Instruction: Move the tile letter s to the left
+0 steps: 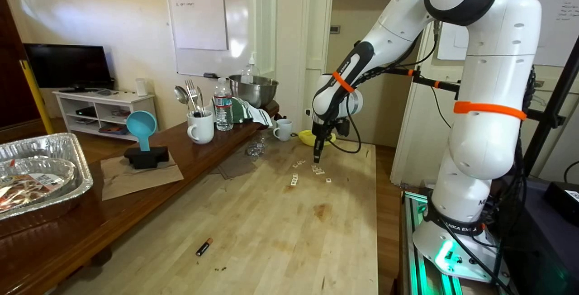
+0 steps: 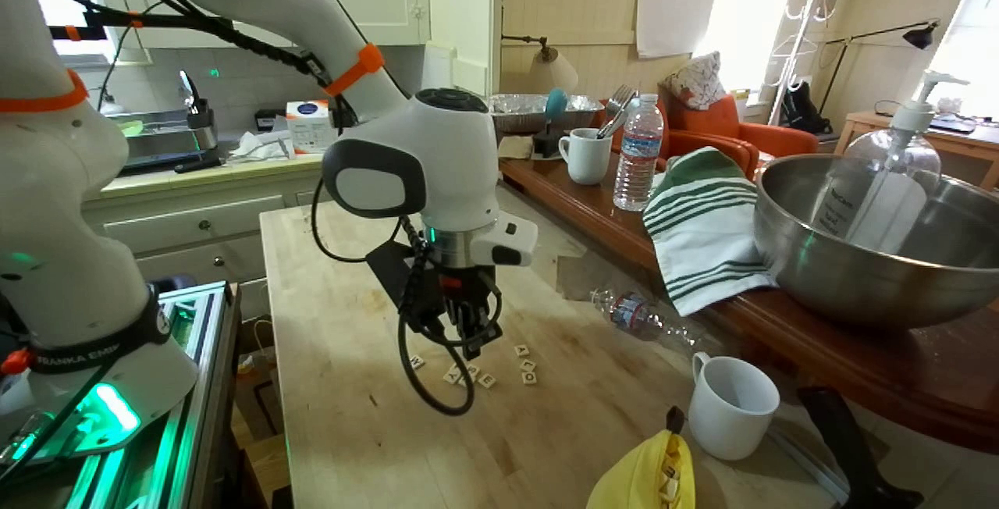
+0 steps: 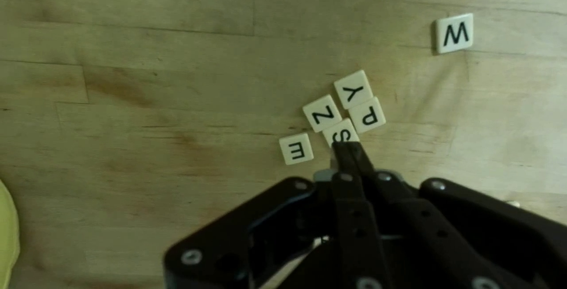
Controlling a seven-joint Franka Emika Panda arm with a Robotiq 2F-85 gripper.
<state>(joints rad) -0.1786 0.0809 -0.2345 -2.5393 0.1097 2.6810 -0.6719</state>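
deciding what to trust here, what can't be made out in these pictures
S tile: lower part hidden by the gripper in the wrist view; whether the two touch is unclear.
Tile row: letters too small to read in an exterior view.
Yellow bag: cut off by the bottom edge in an exterior view.
Paper sheet: writing too small and blurred in an exterior view.

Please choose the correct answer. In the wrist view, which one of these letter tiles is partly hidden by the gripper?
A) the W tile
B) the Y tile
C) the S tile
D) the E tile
C, because the tip of the gripper covers the lower edge of the S tile in the wrist view.
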